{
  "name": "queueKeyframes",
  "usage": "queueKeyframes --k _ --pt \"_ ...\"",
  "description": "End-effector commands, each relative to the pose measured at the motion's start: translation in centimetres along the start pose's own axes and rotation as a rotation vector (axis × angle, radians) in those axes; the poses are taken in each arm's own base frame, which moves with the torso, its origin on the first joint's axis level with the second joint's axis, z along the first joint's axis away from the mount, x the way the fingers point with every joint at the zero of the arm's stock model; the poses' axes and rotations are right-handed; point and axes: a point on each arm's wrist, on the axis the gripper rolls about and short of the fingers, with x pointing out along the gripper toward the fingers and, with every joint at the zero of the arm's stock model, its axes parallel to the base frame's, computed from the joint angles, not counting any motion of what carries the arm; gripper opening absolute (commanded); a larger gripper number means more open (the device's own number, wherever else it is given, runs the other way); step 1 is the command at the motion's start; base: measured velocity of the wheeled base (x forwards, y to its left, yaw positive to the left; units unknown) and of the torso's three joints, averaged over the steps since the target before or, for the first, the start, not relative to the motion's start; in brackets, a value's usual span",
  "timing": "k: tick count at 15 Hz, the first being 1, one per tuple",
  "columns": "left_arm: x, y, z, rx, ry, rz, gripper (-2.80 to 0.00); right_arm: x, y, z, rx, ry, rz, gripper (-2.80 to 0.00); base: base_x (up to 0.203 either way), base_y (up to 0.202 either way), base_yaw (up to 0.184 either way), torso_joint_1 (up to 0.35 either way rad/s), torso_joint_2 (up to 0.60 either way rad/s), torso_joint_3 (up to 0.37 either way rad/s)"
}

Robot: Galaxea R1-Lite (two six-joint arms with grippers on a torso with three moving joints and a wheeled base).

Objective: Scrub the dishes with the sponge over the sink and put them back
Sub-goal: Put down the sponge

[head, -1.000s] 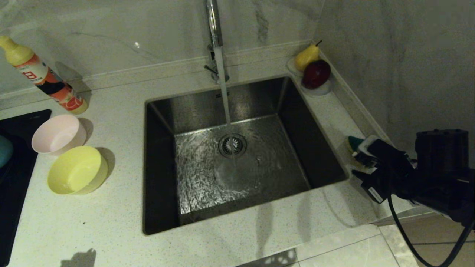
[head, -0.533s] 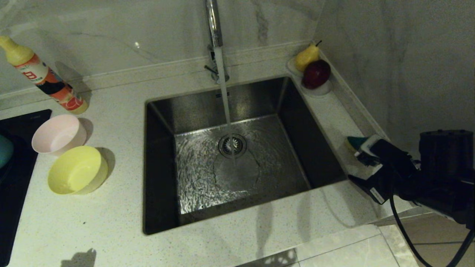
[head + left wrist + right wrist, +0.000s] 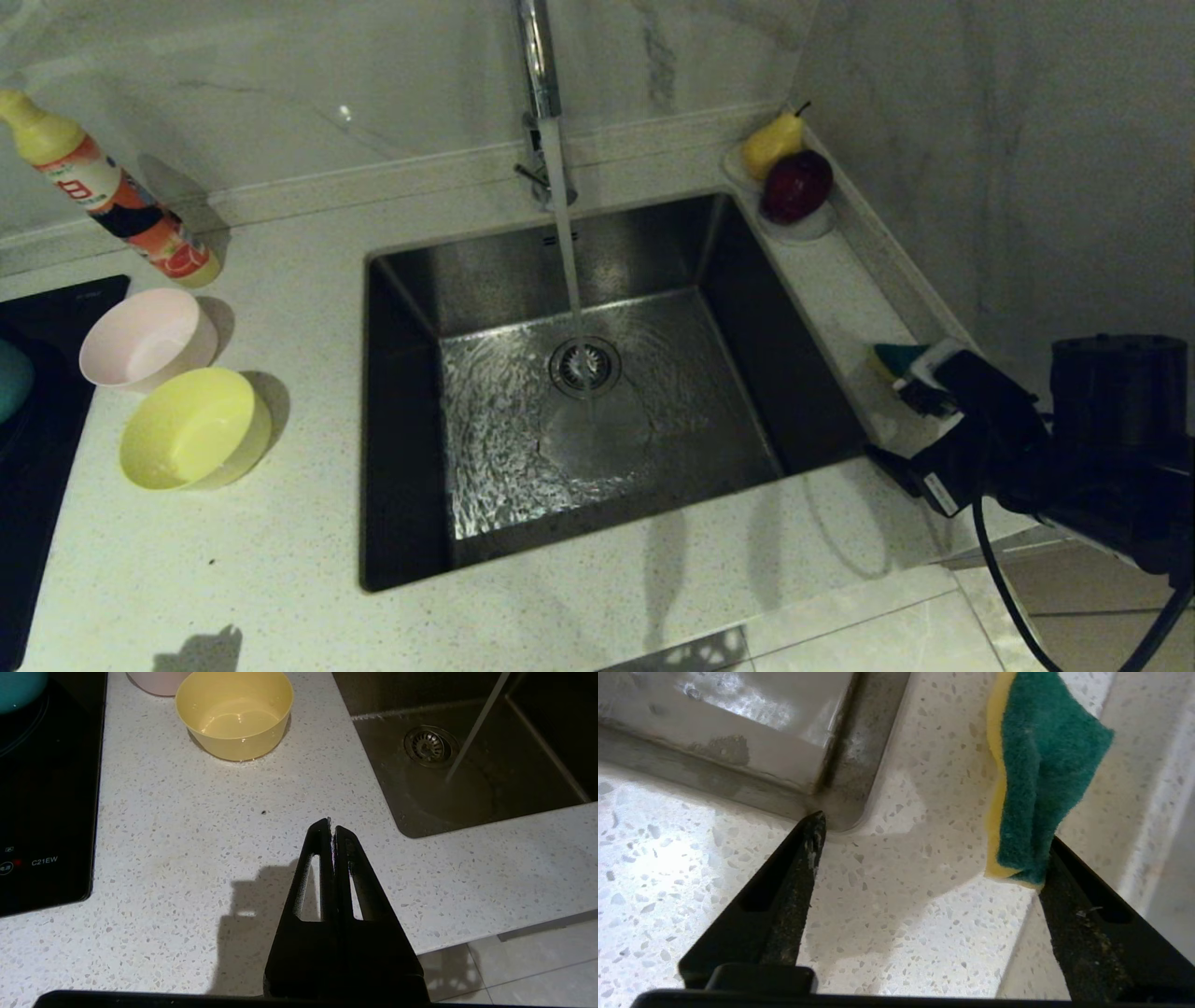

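Observation:
The sponge (image 3: pixel 892 357), green over yellow, lies on the counter right of the sink (image 3: pixel 485 280). My right gripper (image 3: pixel 896 415) stands open around it. In the right wrist view the sponge (image 3: pixel 1041 774) rests against one fingertip (image 3: pixel 1057 854), with a wide gap to the other; the gripper (image 3: pixel 934 830) grips nothing. The pink bowl (image 3: pixel 145 336) and yellow bowl (image 3: pixel 194 427) sit left of the sink. The blue bowl (image 3: pixel 11 378) shows at the left edge. My left gripper (image 3: pixel 331 826) hangs shut and empty over the front counter, near the yellow bowl (image 3: pixel 233 714).
Water runs from the tap (image 3: pixel 537 56) onto the sink floor just in front of the drain strainer (image 3: pixel 585 366). A detergent bottle (image 3: pixel 107 191) leans at the back left. A dish with a pear and an apple (image 3: pixel 794 182) sits in the back right corner. A black cooktop (image 3: pixel 37 439) lies left; a wall (image 3: pixel 980 187) closes the right.
My right gripper's jaws have spread wide apart, the near finger swinging toward the counter's front. The sponge has stayed on the counter. The left arm has not moved.

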Motion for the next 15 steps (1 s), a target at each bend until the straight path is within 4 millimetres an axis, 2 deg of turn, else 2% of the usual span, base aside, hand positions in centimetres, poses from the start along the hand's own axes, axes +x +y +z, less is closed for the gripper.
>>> queueKeyframes --k 1,7,15 --pt "0.2 0.0 -1.1 0.0 0.037 0.0 -2.8 0.1 -0.1 0.3 0.0 0.002 -0.028 0.0 0.0 0.0 0.0 0.0 0.0 0.0" --pt "0.2 0.0 -1.1 0.0 0.037 0.0 -2.8 0.0 0.6 1.0 0.101 -0.032 -0.022 0.0 0.0 0.0 0.0 0.0 0.0 0.0" --pt "0.2 0.0 -1.1 0.0 0.038 0.0 -2.8 -0.9 -0.2 1.9 0.208 -0.071 -0.074 0.0 0.0 0.0 0.0 0.0 0.0 0.0"
